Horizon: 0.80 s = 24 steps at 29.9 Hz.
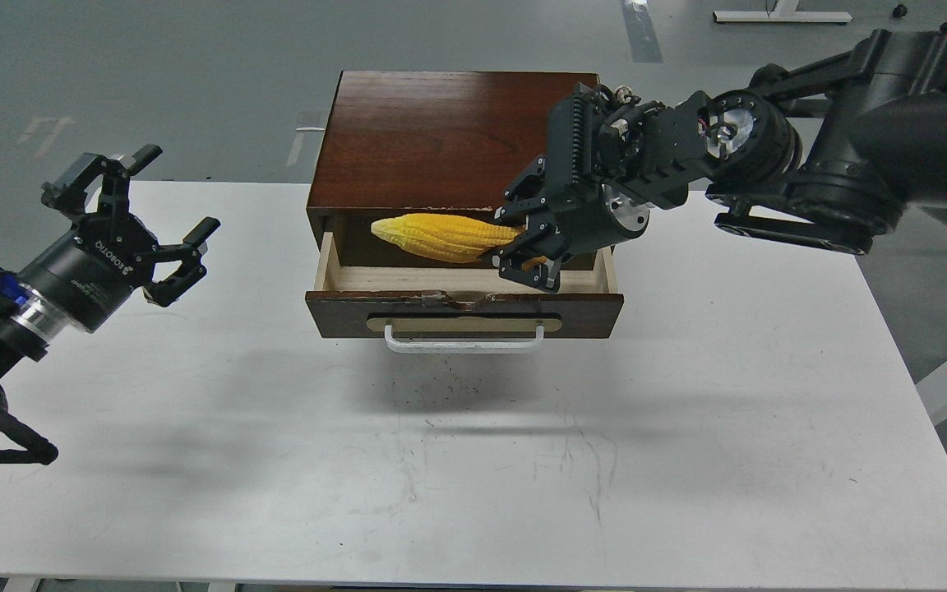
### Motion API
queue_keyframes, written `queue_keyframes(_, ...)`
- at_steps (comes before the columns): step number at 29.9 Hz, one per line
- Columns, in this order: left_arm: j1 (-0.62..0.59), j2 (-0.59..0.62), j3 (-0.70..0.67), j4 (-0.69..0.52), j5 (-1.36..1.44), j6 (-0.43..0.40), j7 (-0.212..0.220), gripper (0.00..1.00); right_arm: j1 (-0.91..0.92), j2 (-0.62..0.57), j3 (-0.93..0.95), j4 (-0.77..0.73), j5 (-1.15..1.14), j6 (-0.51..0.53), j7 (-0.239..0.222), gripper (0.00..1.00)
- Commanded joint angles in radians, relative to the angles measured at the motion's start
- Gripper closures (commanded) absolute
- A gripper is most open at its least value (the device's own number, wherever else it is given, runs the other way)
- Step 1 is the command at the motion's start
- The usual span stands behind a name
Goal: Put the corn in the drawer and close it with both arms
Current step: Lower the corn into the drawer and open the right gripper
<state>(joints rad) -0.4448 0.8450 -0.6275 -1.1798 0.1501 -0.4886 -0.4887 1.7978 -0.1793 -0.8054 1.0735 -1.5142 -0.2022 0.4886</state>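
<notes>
The dark brown drawer (464, 311) of the wooden cabinet (441, 140) stands pulled open, its white bar handle (465, 339) toward me and pale wood inside. The yellow corn (441, 236) lies level over the open drawer, tip pointing left. My right gripper (523, 247) is shut on the corn's thick right end, holding it above the drawer's inside. My left gripper (149, 222) is open and empty, hovering over the table left of the cabinet, well apart from it.
The white table (441, 460) carries the cabinet at its far middle. Table edges run at the right and front. Grey floor lies behind, with a white frame base (782, 15) far back.
</notes>
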Motion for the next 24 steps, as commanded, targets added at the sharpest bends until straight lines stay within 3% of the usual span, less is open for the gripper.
queue_keyframes(1,0.0,0.0,0.0,0.0,-0.001,0.0,0.0,0.01,-0.018,0.001,0.0,-0.017,0.0,0.001,0.0,0.66)
queue_keyframes(5,0.0,0.0,0.0,0.0,-0.001,0.0,0.0,0.01,-0.02,0.003,0.002,-0.021,0.002,0.0,0.0,0.5)
queue_keyframes(16,0.0,0.0,-0.001,0.0,-0.001,0.0,0.0,0.01,-0.015,0.004,0.003,-0.015,0.008,-0.003,0.0,0.32)
queue_keyframes(21,0.0,-0.001,-0.001,0.0,0.0,0.0,0.0,0.01,-0.009,0.001,0.006,-0.009,0.012,-0.017,0.0,0.18)
queue_keyframes(24,0.0,-0.001,-0.003,0.0,0.0,0.0,0.0,0.01,0.0,-0.009,0.021,0.0,0.022,-0.034,0.0,0.17)
